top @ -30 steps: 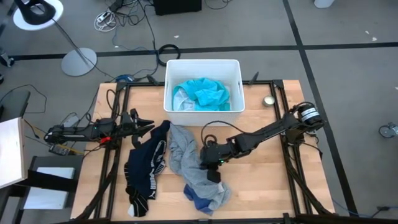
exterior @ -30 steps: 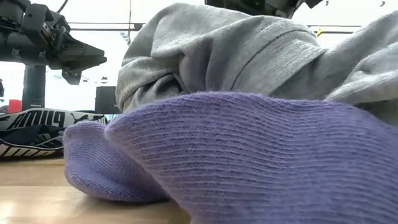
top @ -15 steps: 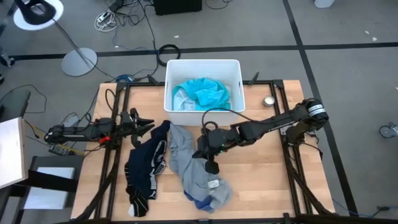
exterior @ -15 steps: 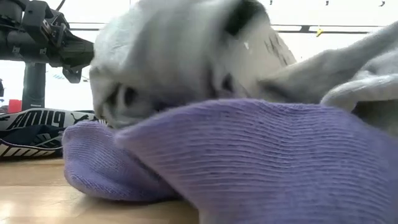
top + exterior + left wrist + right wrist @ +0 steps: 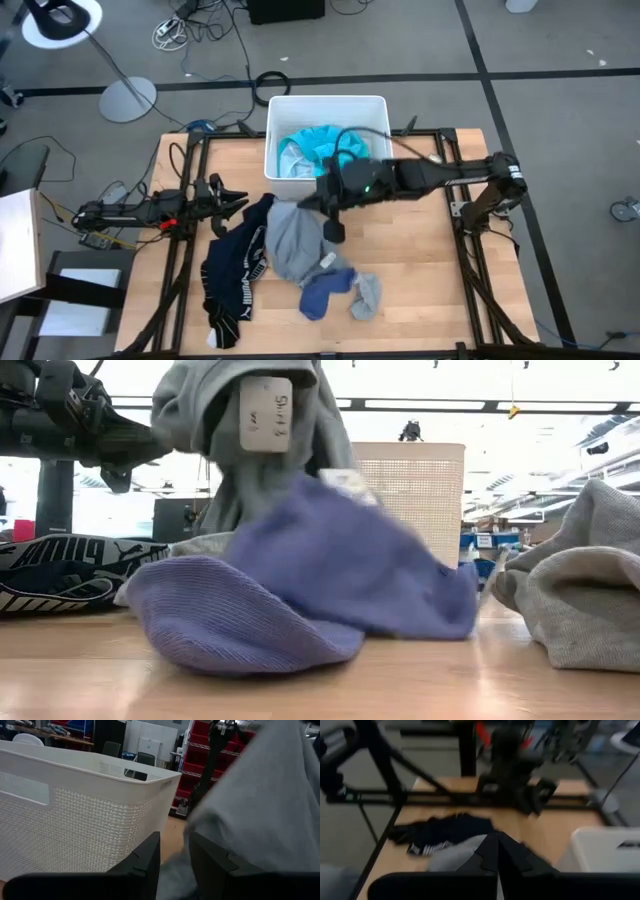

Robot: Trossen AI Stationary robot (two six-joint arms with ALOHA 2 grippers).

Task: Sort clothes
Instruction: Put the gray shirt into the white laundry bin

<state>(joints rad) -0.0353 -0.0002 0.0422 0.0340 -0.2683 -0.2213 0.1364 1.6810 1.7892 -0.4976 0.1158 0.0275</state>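
A grey shirt (image 5: 288, 245) hangs from my right gripper (image 5: 334, 228), which is shut on it just in front of the white bin (image 5: 272, 135). In the low view the shirt (image 5: 250, 470) shows a white label. A blue sock (image 5: 322, 290) and a grey sock (image 5: 366, 296) lie on the table near the front. A black-navy piece with white lettering (image 5: 232, 275) lies at the left. A turquoise piece (image 5: 335, 150) lies in the bin. My left gripper (image 5: 236, 200) is open and empty at the left, beside the black-navy piece. My right gripper pinches a bunched fold of the grey shirt (image 5: 454, 859) between its two shut fingers, coming from the table's right and slanting down. The shirt hangs below the fingers, and its lower part (image 5: 285, 265) rests on the table beside the black-navy piece.
The bin stands at the table's far middle. A small round tin (image 5: 432, 162) sits at the far right. Black frame rails (image 5: 190, 250) run along the table's left and right sides. Bare wood (image 5: 420, 270) shows at the right front.
My right gripper has gone up and toward the far edge and the bin, shut on the grey shirt. The shirt has been drawn off the socks and now hangs bunched. The blue and grey socks lie uncovered near the front.
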